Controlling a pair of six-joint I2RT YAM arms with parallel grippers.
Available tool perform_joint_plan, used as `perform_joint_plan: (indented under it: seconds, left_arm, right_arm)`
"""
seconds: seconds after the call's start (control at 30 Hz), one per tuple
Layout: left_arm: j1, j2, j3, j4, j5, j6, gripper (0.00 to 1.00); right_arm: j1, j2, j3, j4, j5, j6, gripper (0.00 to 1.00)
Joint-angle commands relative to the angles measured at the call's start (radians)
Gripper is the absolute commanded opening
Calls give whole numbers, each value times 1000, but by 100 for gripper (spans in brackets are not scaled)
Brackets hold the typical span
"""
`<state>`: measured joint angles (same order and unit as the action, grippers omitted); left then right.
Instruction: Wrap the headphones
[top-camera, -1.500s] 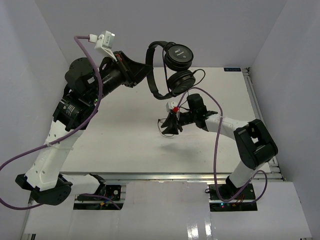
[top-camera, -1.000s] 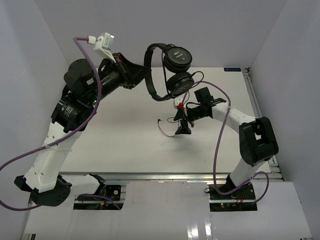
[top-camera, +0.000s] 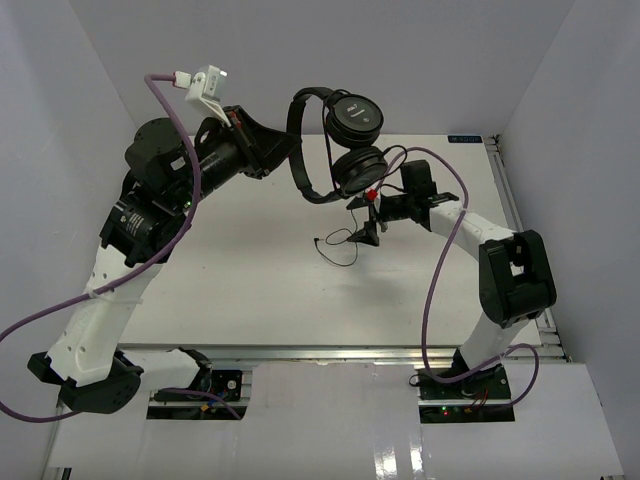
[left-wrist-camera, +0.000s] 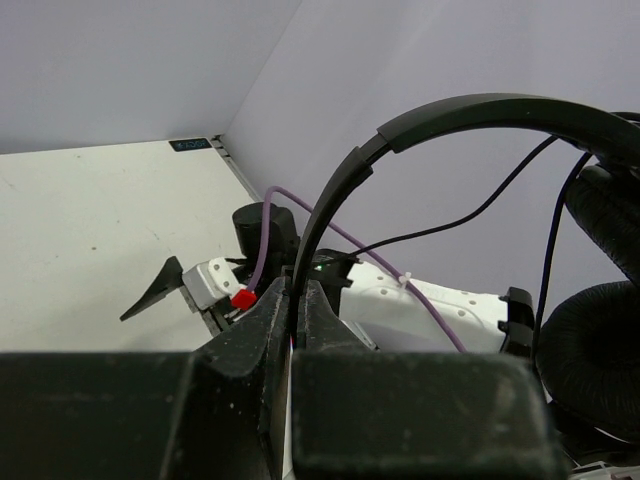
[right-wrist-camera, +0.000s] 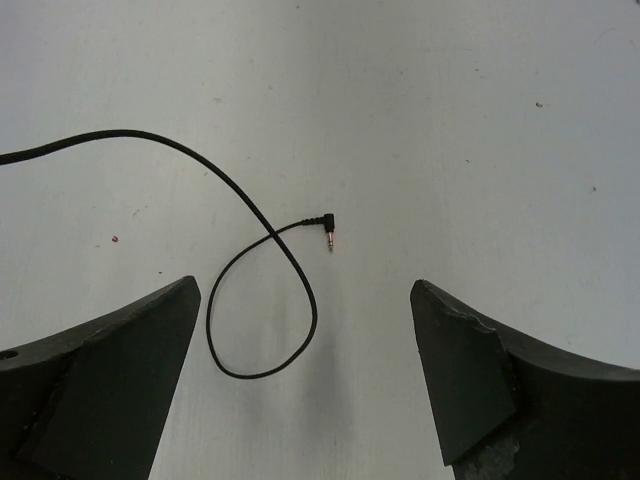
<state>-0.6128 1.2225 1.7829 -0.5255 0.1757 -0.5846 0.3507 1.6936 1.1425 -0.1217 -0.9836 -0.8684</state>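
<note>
The black headphones (top-camera: 352, 120) hang in the air over the back of the table. My left gripper (top-camera: 292, 148) is shut on their thin headband (left-wrist-camera: 470, 108), pinched between the jaws in the left wrist view (left-wrist-camera: 297, 300). Both padded earcups (left-wrist-camera: 592, 350) hang to the right of it. The thin black cord (top-camera: 340, 245) drops to the table, ending in a loop (right-wrist-camera: 262, 320) and an angled plug (right-wrist-camera: 328, 228). My right gripper (top-camera: 364, 222) is open and empty, low over the table. The loop lies between its fingers (right-wrist-camera: 305, 288), towards the left one.
White walls close in the table at the back, left and right. A purple cable (top-camera: 432, 290) arcs over the right arm, another (top-camera: 150, 260) trails along the left arm. A metal rail (top-camera: 515, 215) runs along the table's right edge.
</note>
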Motion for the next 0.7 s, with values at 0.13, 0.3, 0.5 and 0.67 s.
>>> perform_joint_plan:
  seconds: [0.13,0.3,0.5,0.67]
  left_arm:
    - [-2,-8,59,9,5,-21,0]
    - [-2,-12,67,5,-7,-37,0]
    - [-2,-59,31,25,-87,-81,0]
    - [-2,-127,-76,111,-227,-128,0]
  right_arm:
    - [72,142,82,5,-92,-69,98]
    - [90,179,52,195,-13,143,81]
    - [61,160,16,202,-32,243,8]
    - [57,22,-120,156,-58,258,8]
